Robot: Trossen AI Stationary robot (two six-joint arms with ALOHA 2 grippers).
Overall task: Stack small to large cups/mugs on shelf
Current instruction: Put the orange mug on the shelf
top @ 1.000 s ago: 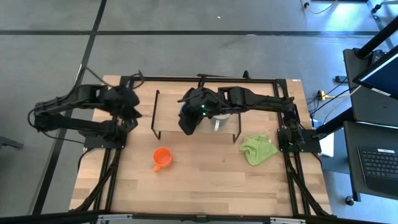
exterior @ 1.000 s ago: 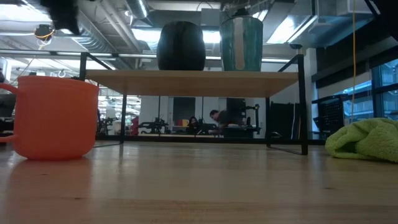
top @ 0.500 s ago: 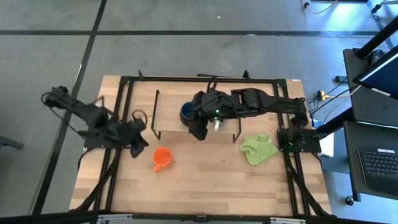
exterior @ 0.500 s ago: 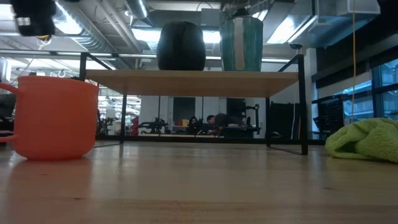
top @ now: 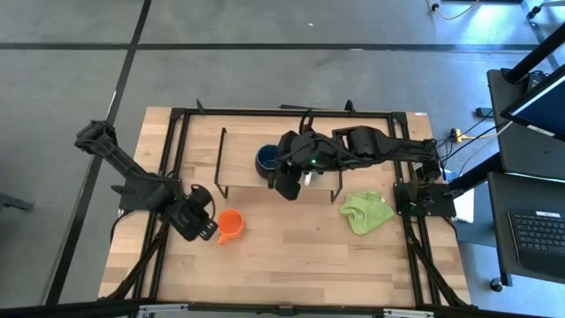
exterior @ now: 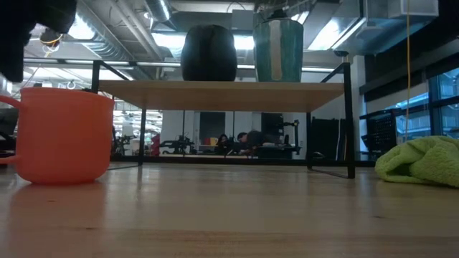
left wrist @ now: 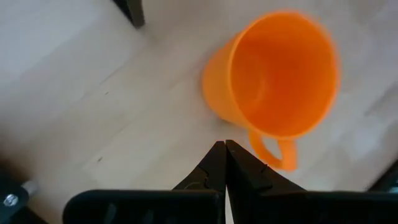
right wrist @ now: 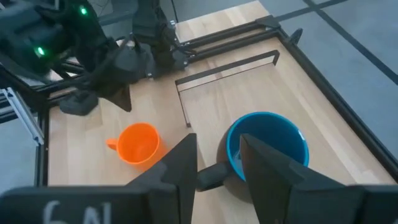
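Observation:
The small orange mug (top: 229, 225) stands upright on the table in front of the shelf (top: 237, 168), its handle toward the near edge. My left gripper (top: 203, 223) is shut just left of it, with its tips (left wrist: 224, 146) close beside the handle (left wrist: 277, 152). The dark blue mug (top: 267, 159) and a pale mug (exterior: 278, 50) stand upright side by side on the shelf board (exterior: 222, 87). My right gripper (top: 287, 184) is open above the shelf's near edge. Its fingers (right wrist: 183, 158) stand on either side of the blue mug's handle (right wrist: 213, 177), above it. My right arm hides most of the pale mug in the high view.
A lime-green cloth (top: 366, 212) lies crumpled on the table to the right of the shelf. The table's black frame rails (top: 172, 150) run along its left, right and far sides. Bare wood lies between the orange mug and the near edge.
My left arm has swung from the table's far left toward the near edge and come down beside the orange mug. My right gripper has drawn back from over the blue mug to the right, uncovering the mug's blue inside. The mugs have kept still.

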